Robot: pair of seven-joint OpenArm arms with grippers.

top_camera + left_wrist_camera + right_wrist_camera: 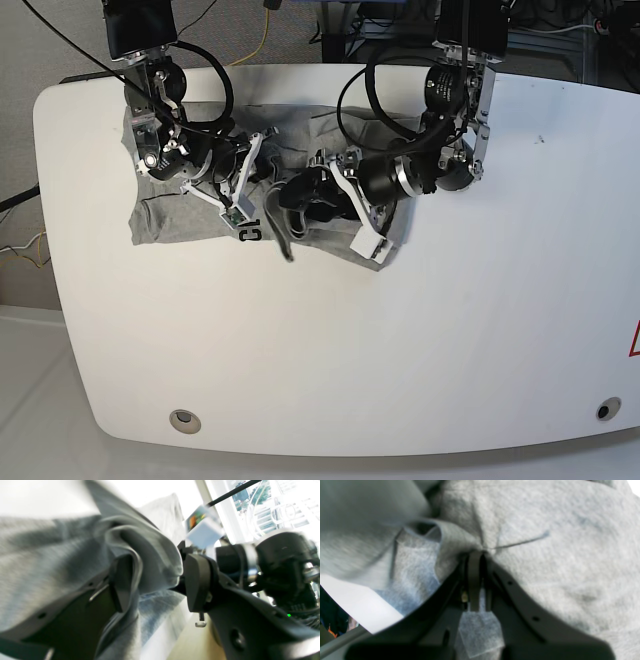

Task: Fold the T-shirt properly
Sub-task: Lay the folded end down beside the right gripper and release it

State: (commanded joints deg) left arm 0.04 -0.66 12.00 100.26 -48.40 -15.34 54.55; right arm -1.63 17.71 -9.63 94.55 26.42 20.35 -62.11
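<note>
The grey T-shirt (165, 215) lies bunched at the table's back left, with a bit of black lettering (248, 232) showing at its front edge. My right gripper (476, 555) is shut on a pinch of the cloth, and creases fan out from its tips; in the base view this right gripper (252, 165) is over the shirt's middle. My left gripper (158, 585) has its jaws apart, with a thick fold of the T-shirt (155, 555) between them and draped over one finger (121, 585). In the base view the left gripper (300, 200) sits at the shirt's right part.
The white table (420, 340) stretches forward and right of the shirt. Both arms reach in from the back edge, with black cables (350, 90) looping above them. A white tag (370, 245) on the left arm sits over the shirt's right edge.
</note>
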